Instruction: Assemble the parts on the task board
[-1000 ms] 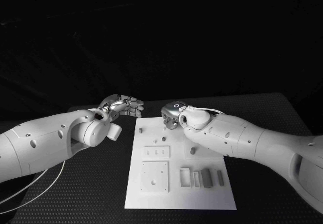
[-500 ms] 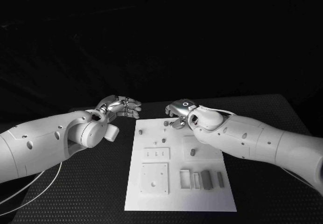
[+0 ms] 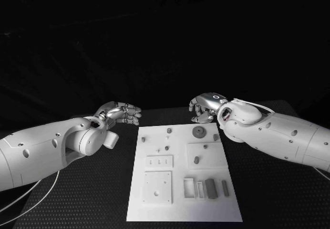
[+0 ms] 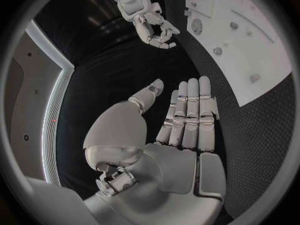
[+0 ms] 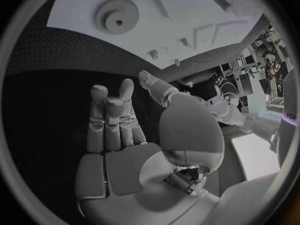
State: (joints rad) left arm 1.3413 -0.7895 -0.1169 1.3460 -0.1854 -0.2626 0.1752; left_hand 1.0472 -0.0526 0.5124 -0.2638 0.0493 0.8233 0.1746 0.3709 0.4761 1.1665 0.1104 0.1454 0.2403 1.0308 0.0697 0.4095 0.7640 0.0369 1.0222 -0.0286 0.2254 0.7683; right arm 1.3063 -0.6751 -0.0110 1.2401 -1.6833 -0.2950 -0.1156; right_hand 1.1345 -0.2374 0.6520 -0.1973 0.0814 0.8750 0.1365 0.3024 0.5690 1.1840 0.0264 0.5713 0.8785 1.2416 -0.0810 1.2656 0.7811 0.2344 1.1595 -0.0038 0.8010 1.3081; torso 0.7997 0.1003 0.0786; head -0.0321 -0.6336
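The white task board [image 3: 155,210] lies in the middle of the table. A grey gear [image 3: 199,132] lies flat near its far right corner, also seen as the gear [image 5: 116,15] in the right wrist view. Small pegs [image 3: 169,130] stand near the far edge, and dark rectangular parts [image 3: 211,187] sit at the near right. My right hand [image 3: 204,107] hovers just beyond the far right corner, fingers half curled, holding nothing [image 5: 115,125]. My left hand [image 3: 120,113] hangs off the far left corner with fingers straight and nothing in it [image 4: 184,117].
A square plate with holes [image 3: 157,187] and a smaller plate with slots [image 3: 159,162] are set into the board's left half. Black textured table [image 3: 82,200] surrounds the board on both sides.
My right hand has drawn back from over the board's far edge towards the right. The gear now shows on the board where the hand and arm covered it. The left hand has barely moved.
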